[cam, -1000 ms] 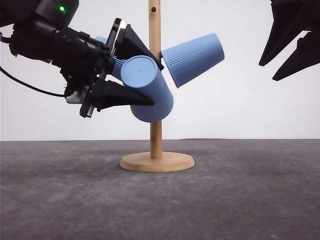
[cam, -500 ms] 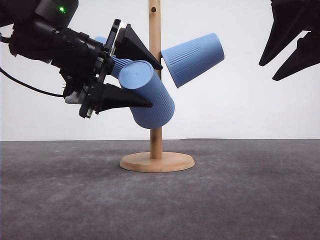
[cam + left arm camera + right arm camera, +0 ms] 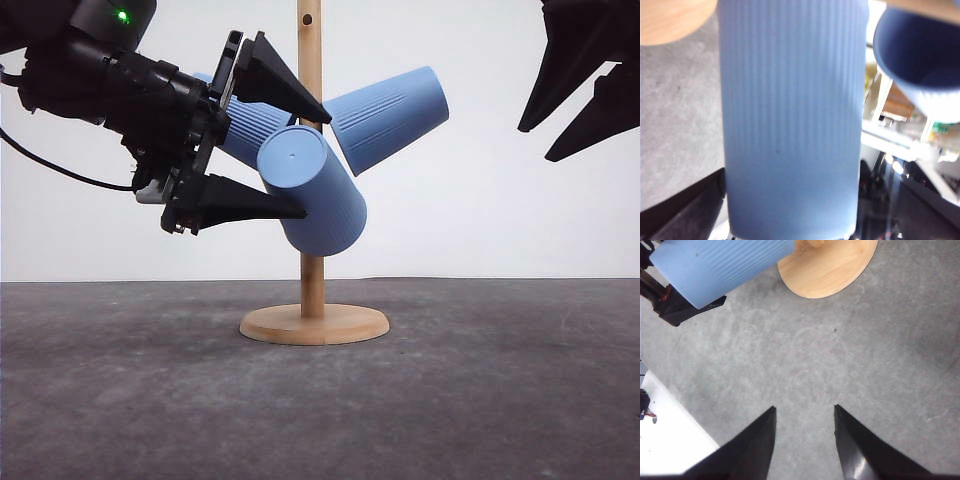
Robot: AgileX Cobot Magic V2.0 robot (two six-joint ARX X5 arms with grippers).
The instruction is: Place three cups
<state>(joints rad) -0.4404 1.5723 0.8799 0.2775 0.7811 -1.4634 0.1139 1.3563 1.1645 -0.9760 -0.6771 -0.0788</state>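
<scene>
The left claw [image 3: 295,160] has its two black fingers spread apart, one above and one below the nearest cup [image 3: 312,190]. This cup hangs tilted on the wooden stand [image 3: 312,270], its closed base turned up and to the left. A second cup [image 3: 385,118] sits tilted on the right side of the pole, higher up. A third cup [image 3: 240,130] is partly hidden behind the left claw. The right claw [image 3: 804,440] is open, high above the grey worktop [image 3: 500,380] at the right.
</scene>
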